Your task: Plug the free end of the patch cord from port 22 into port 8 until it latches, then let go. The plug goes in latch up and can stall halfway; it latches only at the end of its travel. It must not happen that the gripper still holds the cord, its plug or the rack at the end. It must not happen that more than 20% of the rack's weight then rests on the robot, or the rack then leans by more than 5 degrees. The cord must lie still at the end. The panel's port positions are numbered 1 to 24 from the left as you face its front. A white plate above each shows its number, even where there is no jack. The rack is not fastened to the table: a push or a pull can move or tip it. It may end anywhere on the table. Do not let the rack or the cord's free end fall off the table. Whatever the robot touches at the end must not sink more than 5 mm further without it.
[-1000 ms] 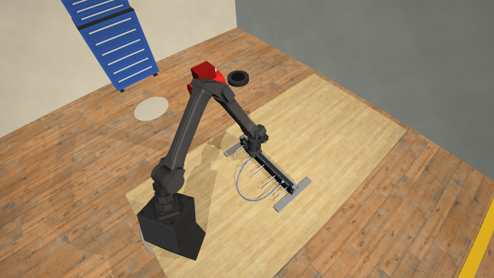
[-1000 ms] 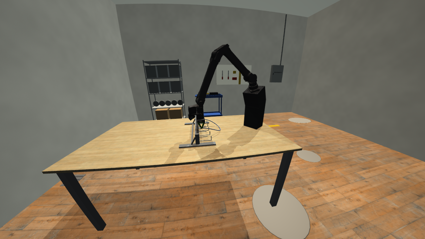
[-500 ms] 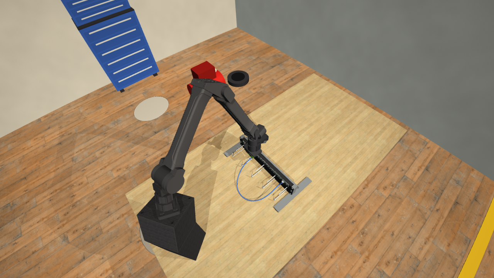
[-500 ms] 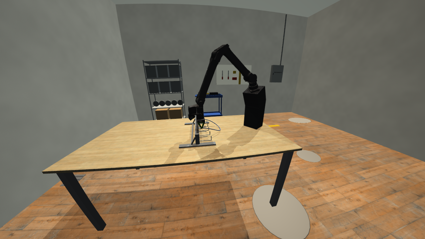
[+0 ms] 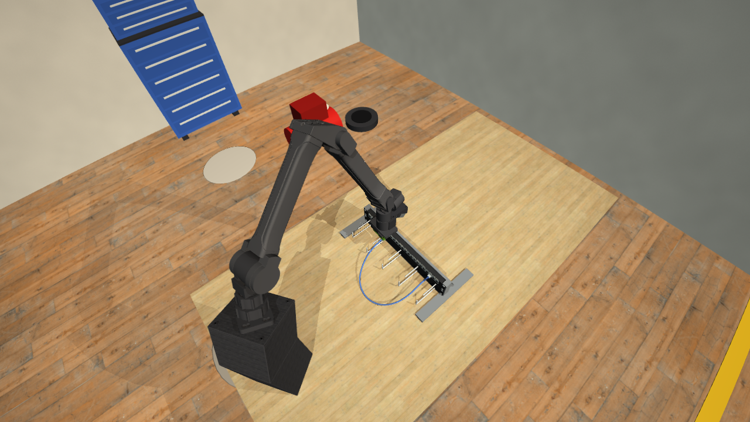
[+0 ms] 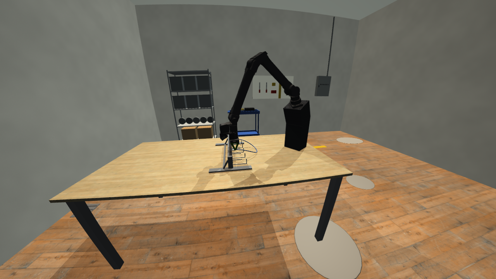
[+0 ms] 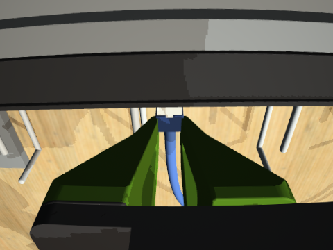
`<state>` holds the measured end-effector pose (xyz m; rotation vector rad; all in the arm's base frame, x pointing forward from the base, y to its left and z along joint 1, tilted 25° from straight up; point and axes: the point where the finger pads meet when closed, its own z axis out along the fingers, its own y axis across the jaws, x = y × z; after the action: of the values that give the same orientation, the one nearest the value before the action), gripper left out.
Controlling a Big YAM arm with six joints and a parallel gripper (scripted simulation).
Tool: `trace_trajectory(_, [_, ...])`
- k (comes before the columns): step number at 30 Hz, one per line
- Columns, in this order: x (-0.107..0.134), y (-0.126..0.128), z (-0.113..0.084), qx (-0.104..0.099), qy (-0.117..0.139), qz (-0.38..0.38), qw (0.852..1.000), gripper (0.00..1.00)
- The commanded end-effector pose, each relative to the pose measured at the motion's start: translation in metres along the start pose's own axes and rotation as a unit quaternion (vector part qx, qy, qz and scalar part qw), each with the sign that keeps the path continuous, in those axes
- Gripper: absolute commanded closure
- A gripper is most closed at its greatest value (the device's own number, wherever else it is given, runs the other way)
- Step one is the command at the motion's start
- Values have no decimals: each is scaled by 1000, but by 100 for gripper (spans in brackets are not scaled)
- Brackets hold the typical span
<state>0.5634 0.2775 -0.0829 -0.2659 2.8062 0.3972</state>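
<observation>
Soft, moderate light brightens the desk (image 5: 524, 173) (image 6: 155, 173). In the exterior view, shadows reach its near edge; the arm (image 5: 285, 204) (image 6: 242, 90) is nearly black. Jagged shadow edges mark the close view, otherwise fairly crisp.

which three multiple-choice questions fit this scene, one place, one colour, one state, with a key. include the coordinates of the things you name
1. Where is the tall blue cabinet?
A) on the table
B) on the floor
C) under the table

2. What colour are the claw's fingers?
A) green
B) red
C) white

3. How is the claw?
A) wide open
B) shut with nothing in it
C) shut on the plug

Key:
1 B: the cabinet (image 5: 180, 78) stands by the wall, off the table (image 5: 503, 194) (image 6: 166, 162).
2 A: both fingers show green.
3 C: the claw (image 7: 169, 126) has its tips against both sides of the plug (image 7: 169, 124).
</observation>
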Motion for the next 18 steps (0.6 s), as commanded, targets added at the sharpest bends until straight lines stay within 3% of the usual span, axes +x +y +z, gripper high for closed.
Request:
trace_trajectory(1, [-48, -3, -17, -5, -47, 10, 999, 100])
trace_trajectory(18, [-53, -3, -19, -6, -52, 7, 999, 100])
